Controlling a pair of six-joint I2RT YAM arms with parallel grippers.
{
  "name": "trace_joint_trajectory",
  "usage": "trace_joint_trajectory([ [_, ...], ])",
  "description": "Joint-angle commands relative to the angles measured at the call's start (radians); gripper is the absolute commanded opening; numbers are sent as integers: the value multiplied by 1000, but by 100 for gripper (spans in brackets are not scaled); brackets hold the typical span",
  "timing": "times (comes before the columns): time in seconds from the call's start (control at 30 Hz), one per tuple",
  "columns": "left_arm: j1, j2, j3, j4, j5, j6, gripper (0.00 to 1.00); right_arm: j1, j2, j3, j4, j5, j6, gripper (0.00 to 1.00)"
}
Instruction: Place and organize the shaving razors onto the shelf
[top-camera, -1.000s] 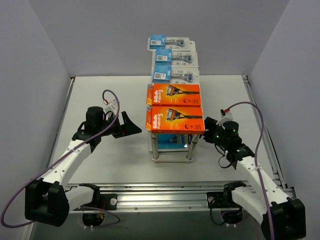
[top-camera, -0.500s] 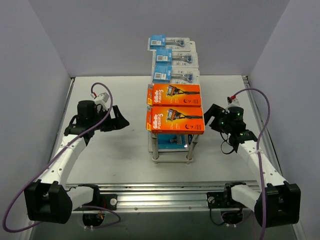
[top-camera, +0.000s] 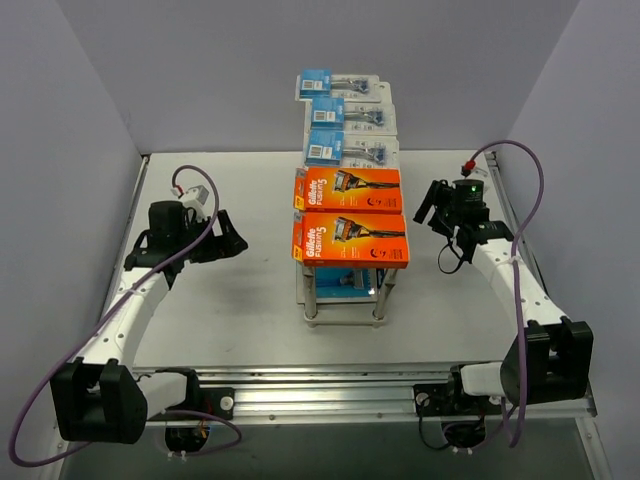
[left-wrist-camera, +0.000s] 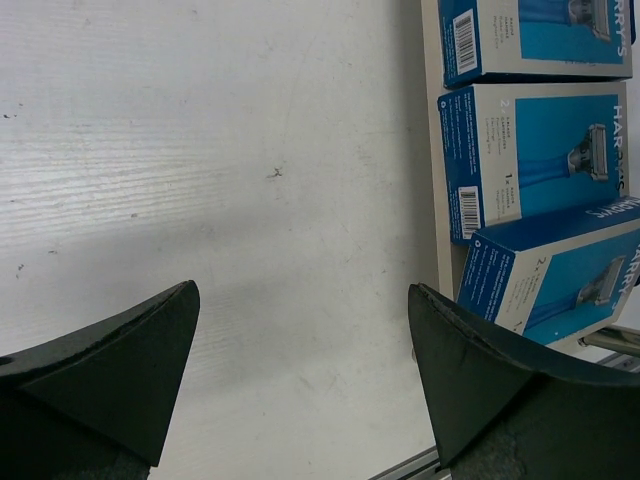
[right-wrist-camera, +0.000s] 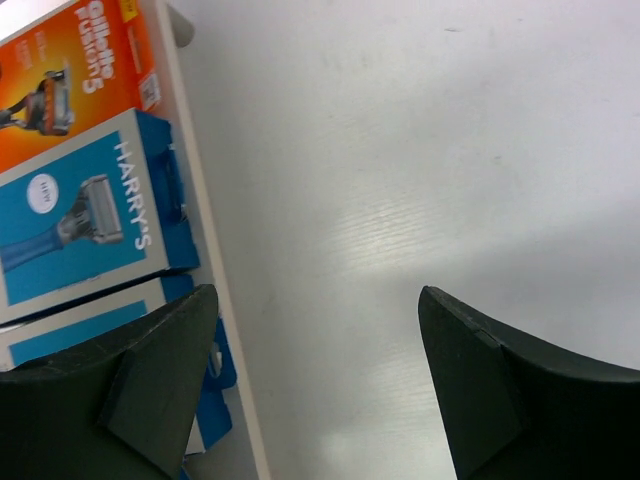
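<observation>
Shelf (top-camera: 311, 300) loaded: orange boxes (top-camera: 350, 240) and blister packs (top-camera: 345, 148) on top, blue boxes (left-wrist-camera: 540, 150) on lower tier. Left gripper (left-wrist-camera: 302, 288) left of shelf, spread wide, empty. Right gripper (right-wrist-camera: 318, 291) right of shelf, spread, empty.

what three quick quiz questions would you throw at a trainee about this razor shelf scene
1. How many orange boxes lie on the top tier of the shelf?
2. True or false: the left gripper holds one of them.
3. Where are the blue-and-white boxes? A) top tier B) lower tier C) stacked on the orange boxes
Key: 1 two; 2 false, it is open and empty; 3 B.
</observation>
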Motion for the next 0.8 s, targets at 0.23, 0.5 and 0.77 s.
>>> trace_joint_trajectory([
  [0.23,43,-69,12,16,16,21,94,-3,-128,-70,32,198,-31,78],
  [0.5,50,-95,-13,34,2,26,94,34,-185,-116,52,221,-10,79],
  [0.77,51,-113,-13,26,-22,38,94,59,-124,-88,40,221,1,79],
])
